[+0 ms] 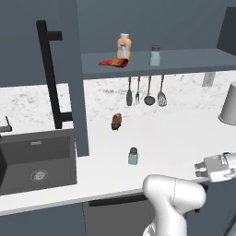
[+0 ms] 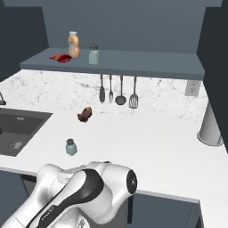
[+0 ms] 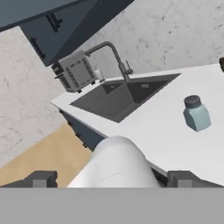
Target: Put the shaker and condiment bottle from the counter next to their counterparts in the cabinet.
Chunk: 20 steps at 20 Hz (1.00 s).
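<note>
Two-finger gripper (image 3: 112, 178) spread wide, empty. Small pale blue-grey shaker (image 1: 133, 156) upright on white marbled counter (image 1: 175, 133). Flat red item (image 1: 113, 63) lies on slate-blue cabinet shelf (image 1: 184, 60)

arm (image 2: 84, 191): glossy white rounded shells | joints: dark bands | tool (image 3: 111, 178): dark finger tips

White marbled counter and slate-blue cabinet shelf, with what rests on each

The wide white, faintly marbled counter (image 1: 184, 133) has a dark sink (image 1: 34, 159) set into it and carries a small pale blue-grey shaker with a dark cap (image 1: 133, 156), a brown lump (image 1: 116, 121) nearer the wall and a grey cylinder (image 1: 229, 104) at the far right. The cabinet's plain shelf (image 1: 193, 59) holds a flat red item (image 1: 113, 62) touching or just beside a taller orange white-capped bottle (image 1: 123, 47), and a second pale shaker (image 1: 155, 56) apart to their right.
</note>
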Motion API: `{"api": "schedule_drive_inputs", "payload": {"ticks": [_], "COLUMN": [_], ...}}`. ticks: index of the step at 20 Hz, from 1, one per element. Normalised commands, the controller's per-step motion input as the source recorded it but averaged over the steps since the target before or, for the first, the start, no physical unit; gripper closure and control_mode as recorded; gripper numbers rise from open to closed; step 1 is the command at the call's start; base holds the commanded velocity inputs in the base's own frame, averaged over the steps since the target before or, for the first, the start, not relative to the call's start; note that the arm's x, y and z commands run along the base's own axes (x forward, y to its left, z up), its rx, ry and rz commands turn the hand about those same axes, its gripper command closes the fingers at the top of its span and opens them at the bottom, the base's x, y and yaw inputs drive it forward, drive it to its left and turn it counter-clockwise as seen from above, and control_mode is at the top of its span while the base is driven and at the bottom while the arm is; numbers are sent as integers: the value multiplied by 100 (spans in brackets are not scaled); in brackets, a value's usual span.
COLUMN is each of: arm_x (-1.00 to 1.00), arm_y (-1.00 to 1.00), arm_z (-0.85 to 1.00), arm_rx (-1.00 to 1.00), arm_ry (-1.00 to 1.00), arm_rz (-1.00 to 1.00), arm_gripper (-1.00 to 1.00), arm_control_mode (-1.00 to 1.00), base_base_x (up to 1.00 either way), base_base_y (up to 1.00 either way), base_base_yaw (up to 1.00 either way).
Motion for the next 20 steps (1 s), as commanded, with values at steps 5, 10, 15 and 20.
{"api": "schedule_drive_inputs", "payload": {"ticks": [5,10,15,20], "arm_x": [1,21,51,53], "arm_y": [31,21,25,14], "arm_z": [0,-21,0,-5], "arm_rx": [5,0,0,0], "arm_ry": [-4,-17,-8,0], "arm_rz": [0,0,0,0], "arm_gripper": [-100,-100,-100,-100], "arm_control_mode": [-100,-100,-100,-100], "base_base_x": [0,0,0,0], "base_base_y": [0,0,0,0], "base_base_yaw": [0,0,0,0]}}
